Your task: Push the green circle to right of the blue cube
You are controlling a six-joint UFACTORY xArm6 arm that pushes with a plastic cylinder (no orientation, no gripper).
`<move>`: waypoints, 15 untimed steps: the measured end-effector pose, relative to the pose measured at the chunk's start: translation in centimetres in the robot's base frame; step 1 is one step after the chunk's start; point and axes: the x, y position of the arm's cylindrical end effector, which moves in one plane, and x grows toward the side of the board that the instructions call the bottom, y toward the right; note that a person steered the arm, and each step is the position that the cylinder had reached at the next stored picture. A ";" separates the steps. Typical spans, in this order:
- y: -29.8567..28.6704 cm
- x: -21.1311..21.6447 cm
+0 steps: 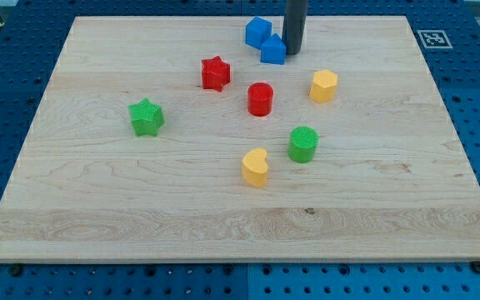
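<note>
The green circle, a short green cylinder, stands right of the board's middle. The blue cube sits near the view's top, with a second blue block touching it at its lower right. My tip rests on the board right beside the second blue block's right side, far above the green circle in the view. A red cylinder stands between the blue cube and the green circle.
A red star lies left of the red cylinder. A yellow hexagonal block is above right of the green circle. A yellow heart-like block is just lower left of it. A green star sits at the left of the wooden board.
</note>
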 end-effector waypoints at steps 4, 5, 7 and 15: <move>4.3 13.8; 5.9 18.5; 3.6 23.9; 1.2 24.1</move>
